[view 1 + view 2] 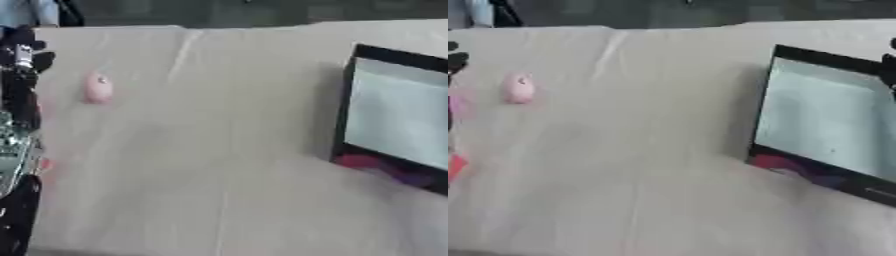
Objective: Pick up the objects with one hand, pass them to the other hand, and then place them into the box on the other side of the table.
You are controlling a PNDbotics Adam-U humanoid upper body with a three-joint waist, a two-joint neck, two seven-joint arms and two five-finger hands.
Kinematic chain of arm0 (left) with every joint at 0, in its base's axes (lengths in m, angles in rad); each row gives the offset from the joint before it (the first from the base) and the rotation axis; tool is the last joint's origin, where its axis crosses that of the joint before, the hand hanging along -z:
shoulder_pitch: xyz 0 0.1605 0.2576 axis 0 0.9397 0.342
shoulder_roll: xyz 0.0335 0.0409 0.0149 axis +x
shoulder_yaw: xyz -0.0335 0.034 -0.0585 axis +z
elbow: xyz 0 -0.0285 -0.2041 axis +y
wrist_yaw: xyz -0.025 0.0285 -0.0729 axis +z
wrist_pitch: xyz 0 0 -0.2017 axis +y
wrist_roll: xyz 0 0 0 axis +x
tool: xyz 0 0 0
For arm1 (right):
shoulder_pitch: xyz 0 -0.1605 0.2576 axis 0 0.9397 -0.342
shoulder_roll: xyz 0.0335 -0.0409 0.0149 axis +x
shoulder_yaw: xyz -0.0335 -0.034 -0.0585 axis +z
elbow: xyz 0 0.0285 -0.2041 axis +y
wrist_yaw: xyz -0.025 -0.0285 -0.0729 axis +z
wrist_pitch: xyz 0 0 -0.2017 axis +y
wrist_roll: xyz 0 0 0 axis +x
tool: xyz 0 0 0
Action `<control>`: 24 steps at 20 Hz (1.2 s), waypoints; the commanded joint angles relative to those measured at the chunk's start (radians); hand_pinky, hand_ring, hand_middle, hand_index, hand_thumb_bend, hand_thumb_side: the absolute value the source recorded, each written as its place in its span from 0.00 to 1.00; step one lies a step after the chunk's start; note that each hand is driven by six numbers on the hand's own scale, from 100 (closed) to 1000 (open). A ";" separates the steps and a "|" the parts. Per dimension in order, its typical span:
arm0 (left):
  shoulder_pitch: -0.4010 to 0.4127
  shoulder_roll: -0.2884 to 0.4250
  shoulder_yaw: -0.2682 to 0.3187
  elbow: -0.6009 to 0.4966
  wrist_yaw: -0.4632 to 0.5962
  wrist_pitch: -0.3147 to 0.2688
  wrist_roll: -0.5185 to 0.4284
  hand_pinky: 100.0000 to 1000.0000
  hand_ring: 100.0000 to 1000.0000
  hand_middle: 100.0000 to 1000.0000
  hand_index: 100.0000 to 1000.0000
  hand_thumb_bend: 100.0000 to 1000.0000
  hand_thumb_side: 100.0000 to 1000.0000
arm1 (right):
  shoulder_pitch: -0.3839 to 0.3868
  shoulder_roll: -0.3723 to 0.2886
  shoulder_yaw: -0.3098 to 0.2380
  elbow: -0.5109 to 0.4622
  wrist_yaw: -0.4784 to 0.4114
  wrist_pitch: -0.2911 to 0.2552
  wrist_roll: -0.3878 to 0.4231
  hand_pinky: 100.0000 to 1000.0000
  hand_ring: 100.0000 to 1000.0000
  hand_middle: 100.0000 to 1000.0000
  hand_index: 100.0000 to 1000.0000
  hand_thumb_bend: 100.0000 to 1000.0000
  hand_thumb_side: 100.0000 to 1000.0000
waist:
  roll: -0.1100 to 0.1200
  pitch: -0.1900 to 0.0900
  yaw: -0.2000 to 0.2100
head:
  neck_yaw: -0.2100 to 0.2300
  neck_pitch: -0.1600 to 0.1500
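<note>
A small pink rounded object [98, 90] lies on the beige cloth at the far left. My left arm runs along the left edge, and the left hand [24, 52] shows as a dark shape just left of the pink object, apart from it. A black-rimmed box [350, 105] with a pale inside stands at the right. A dark shape at the right edge above the box looks like part of my right hand [890, 67]. Nothing shows in either hand.
Red and purple patches [376, 166] show along the box's near wall. A small orange-red thing [45, 164] lies by my left arm. The beige cloth [201, 165] covers the table between the pink object and the box.
</note>
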State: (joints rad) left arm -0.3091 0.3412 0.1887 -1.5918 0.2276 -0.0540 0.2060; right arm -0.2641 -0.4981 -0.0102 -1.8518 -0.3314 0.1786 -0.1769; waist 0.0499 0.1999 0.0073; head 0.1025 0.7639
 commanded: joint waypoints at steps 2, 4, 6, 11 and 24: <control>-0.014 0.030 0.014 -0.012 -0.004 0.000 0.002 0.79 0.62 0.61 0.78 0.42 0.60 | -0.009 -0.019 -0.006 -0.011 0.003 -0.001 0.002 1.00 1.00 0.98 1.00 0.00 0.83 | -0.008 -0.004 0.001 | 0.001 0.006; -0.014 0.030 0.015 -0.012 -0.003 0.000 0.002 0.79 0.62 0.61 0.78 0.42 0.60 | -0.009 -0.019 -0.006 -0.012 0.003 -0.001 0.002 1.00 1.00 0.98 1.00 0.00 0.83 | -0.008 -0.004 0.002 | 0.001 0.006; -0.015 0.030 0.015 -0.012 -0.003 0.000 0.001 0.78 0.62 0.61 0.79 0.42 0.60 | -0.009 -0.019 -0.006 -0.012 0.003 -0.001 0.001 1.00 1.00 0.98 1.00 0.00 0.83 | -0.008 -0.004 0.001 | 0.001 0.006; -0.027 0.035 0.017 -0.021 0.003 0.002 -0.004 0.78 0.62 0.61 0.79 0.42 0.59 | -0.007 -0.021 -0.013 -0.011 0.004 -0.002 -0.003 1.00 1.00 0.98 1.00 0.00 0.84 | -0.008 0.000 -0.004 | -0.012 0.006; 0.079 0.388 -0.027 -0.090 -0.063 0.016 -0.150 0.79 0.66 0.64 0.81 0.41 0.54 | -0.002 -0.035 -0.022 -0.014 0.006 -0.007 -0.012 1.00 1.00 0.98 1.00 0.00 0.83 | 0.003 0.007 0.003 | -0.038 0.006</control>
State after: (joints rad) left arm -0.2267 0.6496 0.1618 -1.6570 0.1818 -0.0372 0.0834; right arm -0.2600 -0.4996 -0.0223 -1.8518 -0.3302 0.1742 -0.1869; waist 0.0502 0.2055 0.0084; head 0.0674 0.7640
